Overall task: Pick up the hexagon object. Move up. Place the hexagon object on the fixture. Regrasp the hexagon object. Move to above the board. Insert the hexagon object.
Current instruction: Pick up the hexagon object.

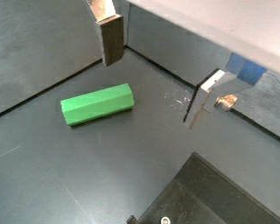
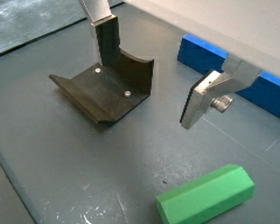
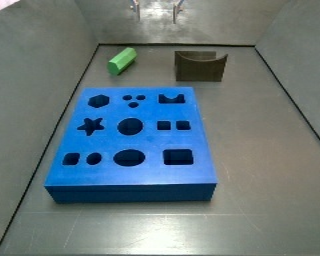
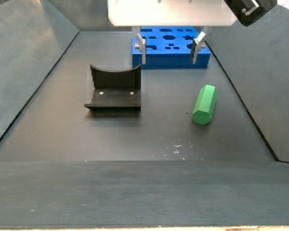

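Green hexagon peg [image 3: 121, 61] lies flat on the dark floor, w/ nothing touching it. It shows in both side views [image 4: 204, 103] & both wrist views [image 1: 97, 104] [image 2: 206, 199]. It sits near a side wall, well apart from the fixture [image 3: 200, 66], which stands on the floor w/ its curved notch facing up [image 4: 112, 90] [image 2: 108, 88].

Big blue board [image 3: 133, 141] w/ lots of shaped holes lies flat, apart from both the peg & the fixture. In a side view it sits by the far wall [image 4: 169, 47].

Gripper [image 4: 169, 42] hangs up in the air, above the floor betw. the peg & the fixture. Its two silver fingers [image 1: 111, 39] are spread wide, w/ nothing betw. them [image 2: 149, 74]. Only the finger tips show at the top edge in a side view [image 3: 156, 8].
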